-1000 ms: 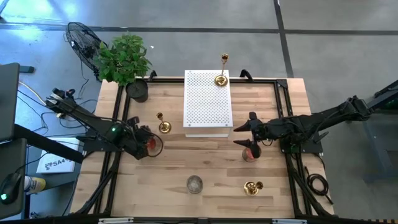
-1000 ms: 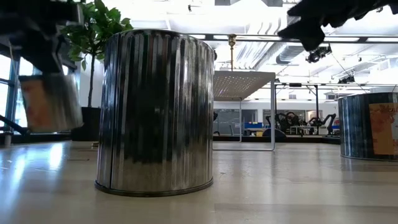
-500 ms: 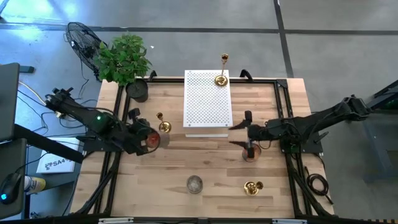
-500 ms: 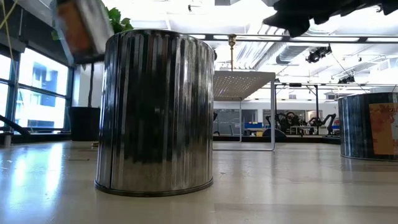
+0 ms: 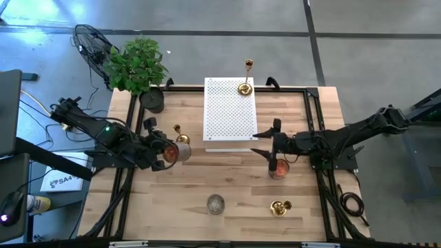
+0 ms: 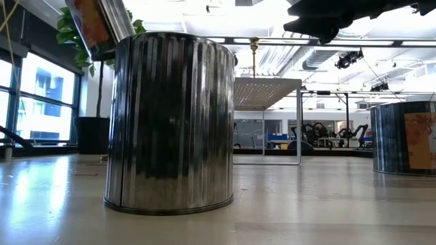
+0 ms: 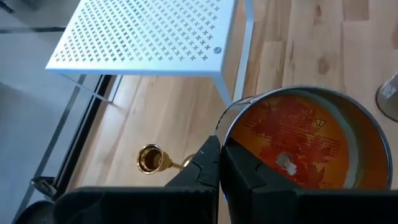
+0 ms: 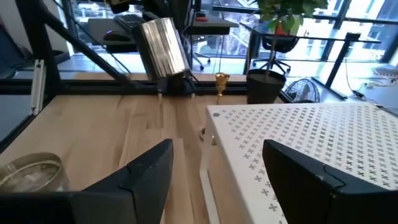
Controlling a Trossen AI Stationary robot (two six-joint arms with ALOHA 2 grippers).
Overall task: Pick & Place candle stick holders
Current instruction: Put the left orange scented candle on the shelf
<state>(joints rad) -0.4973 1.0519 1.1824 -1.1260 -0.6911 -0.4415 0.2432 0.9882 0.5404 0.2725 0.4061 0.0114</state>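
Three gold candlesticks show: one stands on the white perforated shelf [image 5: 230,110] at its far right corner [image 5: 245,87], one stands on the table left of the shelf [image 5: 180,138], also in the left wrist view [image 7: 151,158], and one is near the front right [image 5: 279,205]. My left gripper [image 5: 165,153] is shut on a metal candle tin with orange wax [image 7: 298,137], just in front of the second candlestick and above the table. My right gripper [image 5: 255,144] is open and empty, by the shelf's near right corner, over a second tin [image 5: 278,167]. My left gripper holds the tin by its rim [image 7: 225,138], at the side nearest the gripper, one finger [image 7: 245,174] inside over the wax and one outside. The tin is lifted clear of the table and shows tilted in the low view [image 6: 95,27].
A third tin [image 5: 216,204] stands near the front edge and fills the low view [image 6: 170,122]. A potted plant [image 5: 138,65] stands at the far left corner. Black frame rails [image 5: 131,165] run along both sides of the table.
My left gripper has risen with the tin and gone toward the table's right, nearer the candlestick left of the shelf; the tin has tipped from hanging upright to tilted. My right gripper has gone a little toward the table's left, still open.
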